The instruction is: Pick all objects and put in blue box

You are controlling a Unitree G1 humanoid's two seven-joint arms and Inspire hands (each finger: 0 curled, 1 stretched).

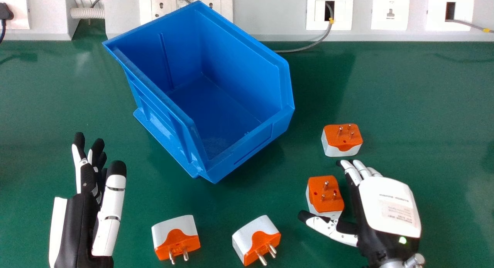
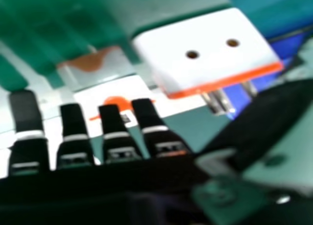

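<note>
Small print marks the right robot hand, spread wide beside an adapter.

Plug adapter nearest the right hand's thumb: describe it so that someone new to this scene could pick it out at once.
Start at the blue box on the green table, then look toward the robot's right, to its right hand. By the thumb sits an orange-and-white plug adapter, prongs up. The only other prongs-up adapter lies farther from the robot, beyond the fingertips.
</note>
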